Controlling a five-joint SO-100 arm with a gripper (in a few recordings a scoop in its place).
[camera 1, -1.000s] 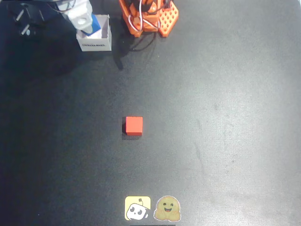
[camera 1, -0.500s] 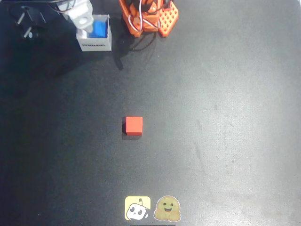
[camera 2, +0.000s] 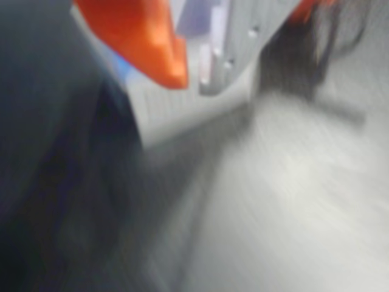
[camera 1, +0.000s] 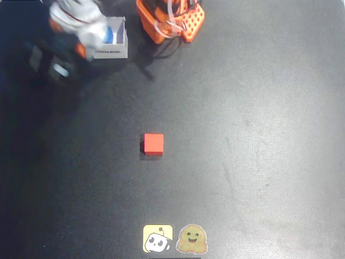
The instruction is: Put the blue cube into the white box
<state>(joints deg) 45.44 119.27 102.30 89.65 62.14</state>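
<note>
The blue cube (camera 1: 109, 35) lies inside the white box (camera 1: 111, 52) at the top left of the overhead view, and nothing holds it. My gripper (camera 1: 85, 26) is a motion-blurred smear just left of the box, partly over its left wall. In the wrist view the gripper (camera 2: 192, 79) shows as an orange finger (camera 2: 146, 42) and a grey finger (camera 2: 228, 48) shut together with nothing between them. A sliver of blue (camera 2: 121, 67) shows beside the orange finger.
A red cube (camera 1: 153, 144) sits alone mid-table. The orange arm base (camera 1: 170, 19) stands right of the box at the top edge. Two stickers (camera 1: 175, 239) lie at the bottom edge. A dark part of my arm shows at the left.
The blue cube went from the gripper's hold into the white box. The gripper has since swung up off the box, now blurred by fast motion.
</note>
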